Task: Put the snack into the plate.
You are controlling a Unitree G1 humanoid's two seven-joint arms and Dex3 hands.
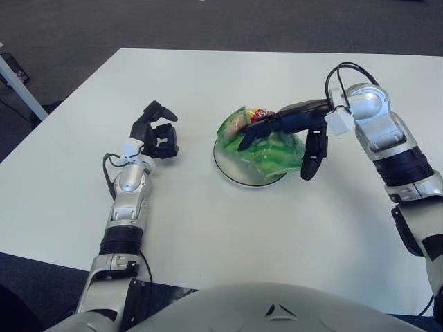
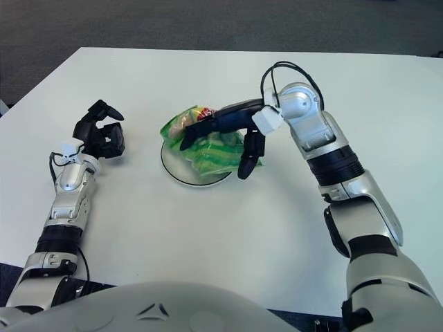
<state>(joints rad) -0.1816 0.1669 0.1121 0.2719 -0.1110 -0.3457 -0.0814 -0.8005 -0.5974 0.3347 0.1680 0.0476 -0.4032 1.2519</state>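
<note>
**Colleague:** Where's the snack right now?

**Me:** I see the green snack bag (image 1: 266,149) lying in the round plate (image 1: 232,171), directly under my right hand (image 1: 294,131). It fills most of the plate, and its far end sticks out past the rim, beyond my fingertips.

**Colleague:** Is the right hand gripping it?

**Me:** No. The fingers (image 1: 257,130) are spread and stretched out flat over the top of the bag, and the thumb hangs down just off the bag's right edge. I can't tell whether the fingers touch the wrapper, but nothing is pinched.

**Colleague:** And the other hand?

**Me:** My left hand (image 1: 156,135) shows well to the left of the plate, over the white worktop (image 1: 208,228), fingers curled in with nothing between them.
</note>
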